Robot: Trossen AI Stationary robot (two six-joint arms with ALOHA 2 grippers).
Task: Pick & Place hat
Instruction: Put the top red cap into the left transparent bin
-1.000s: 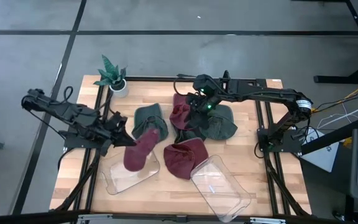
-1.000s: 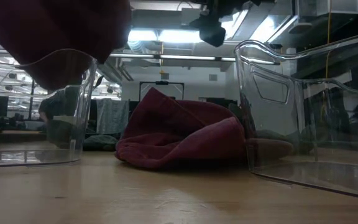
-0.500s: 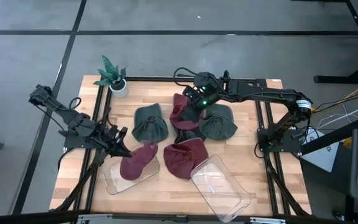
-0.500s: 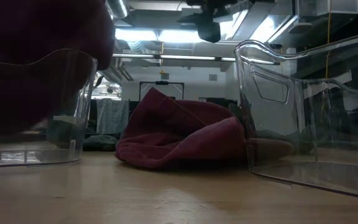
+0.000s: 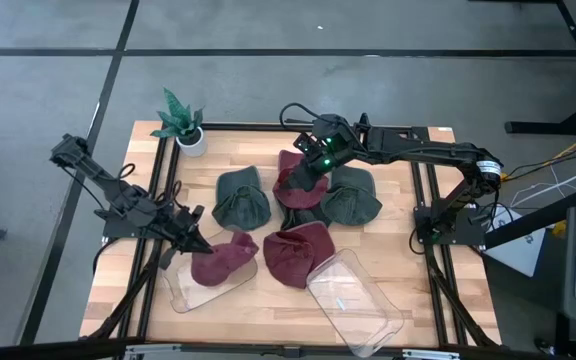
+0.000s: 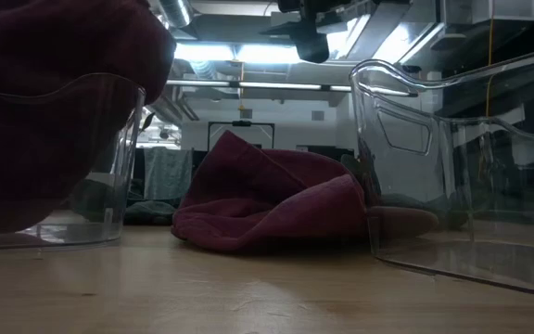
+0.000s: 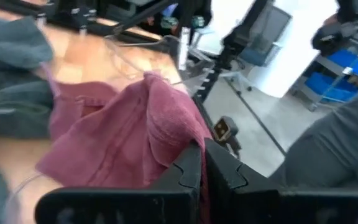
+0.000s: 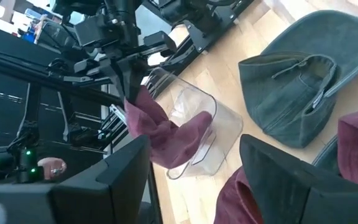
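You had no lettering, label, brand, number or sign that could be read in any of the four views.
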